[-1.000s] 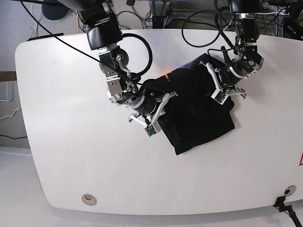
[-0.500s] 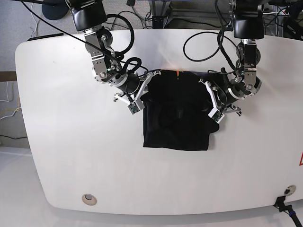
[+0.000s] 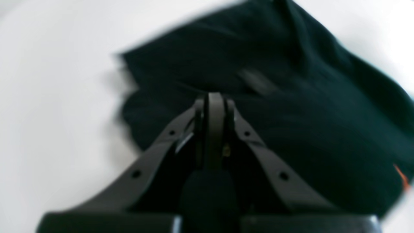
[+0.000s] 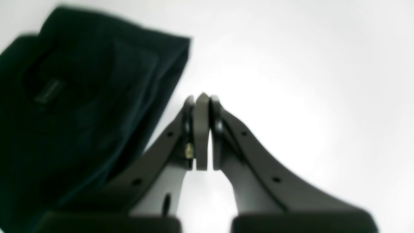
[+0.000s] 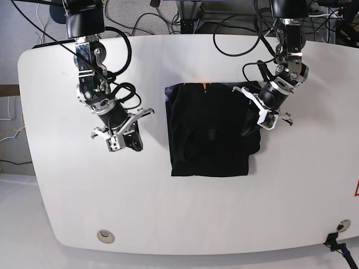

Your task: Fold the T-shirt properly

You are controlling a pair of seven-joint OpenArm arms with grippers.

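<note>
T-shirt (image 5: 210,130) lies folded mid-tabletop (image 5: 67,190); right gripper (image 5: 124,140) fingers closed, empty, well apart; left gripper (image 5: 263,115) fingers closed, empty, at shirt's edge; risk: snagging cloth, undoing fold.

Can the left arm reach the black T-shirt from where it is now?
Probably yes. The left gripper sits shut right at the T-shirt's edge, with bare table around it and nothing in between.

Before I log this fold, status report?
Left gripper shut, empty, at the T-shirt's edge. Right gripper shut, clear over bare table. T-shirt folded, flat. Nothing in the way.
</note>
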